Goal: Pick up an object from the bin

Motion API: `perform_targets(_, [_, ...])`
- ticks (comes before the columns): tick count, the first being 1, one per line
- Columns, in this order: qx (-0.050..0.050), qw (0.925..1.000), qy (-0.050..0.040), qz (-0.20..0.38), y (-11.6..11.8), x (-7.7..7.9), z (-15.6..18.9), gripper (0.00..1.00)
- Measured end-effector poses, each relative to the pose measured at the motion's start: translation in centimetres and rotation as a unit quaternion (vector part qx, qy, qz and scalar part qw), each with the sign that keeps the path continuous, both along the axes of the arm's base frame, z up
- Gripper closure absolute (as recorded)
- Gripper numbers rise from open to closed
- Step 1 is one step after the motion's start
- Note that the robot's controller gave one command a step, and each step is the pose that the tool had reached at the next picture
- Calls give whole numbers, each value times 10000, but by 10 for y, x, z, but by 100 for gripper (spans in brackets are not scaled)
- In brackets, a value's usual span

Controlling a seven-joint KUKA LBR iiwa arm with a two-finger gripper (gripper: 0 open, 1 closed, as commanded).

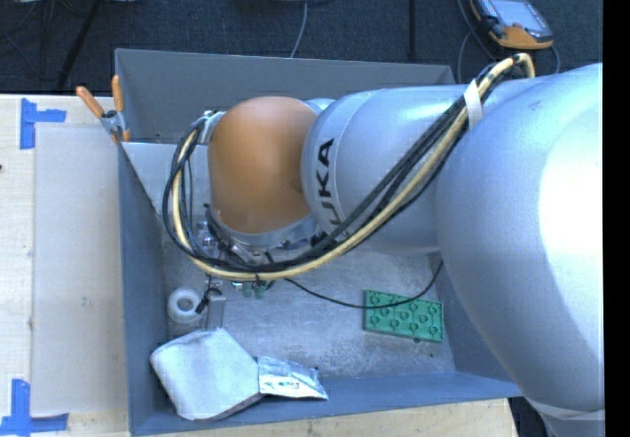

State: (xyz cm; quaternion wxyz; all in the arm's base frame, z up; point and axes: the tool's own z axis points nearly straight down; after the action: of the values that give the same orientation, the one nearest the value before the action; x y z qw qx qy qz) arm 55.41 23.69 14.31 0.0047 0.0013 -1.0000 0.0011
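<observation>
Camera view looks down into the grey metal bin (285, 81), where the few loose things lie spread on the floor rather than heaped, so each is free to be taken on its own. Furthest left, near the left wall, a small white ring (183, 304) lies flat. Just beside it on the right hangs the end effector (211, 296), low under the orange cover (258, 164) of the wrist. That cover hides most of it, so whether it is open or closed cannot be told, and nothing is seen in its hold. Judging by nearness, the ring is the likeliest thing to be picked.

In front of the ring a folded white cloth (202, 371) rests against the near wall, with a small white packet (288, 383) touching its right edge. Well apart to the right, a flat green studded plate (404, 315) lies by the arm (512, 189), which carries bundled cables (394, 184).

The bin floor is dull, scuffed metal. Beyond the back wall is a dark floor (325, 17) strewn with cords.
</observation>
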Motion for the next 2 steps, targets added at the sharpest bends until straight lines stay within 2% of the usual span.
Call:
perform_targets(1, [10,9972,-129,741,3,-14,-50,0])
perform_targets(2, [2,9907,-220,1343,6,-23,-61,0])
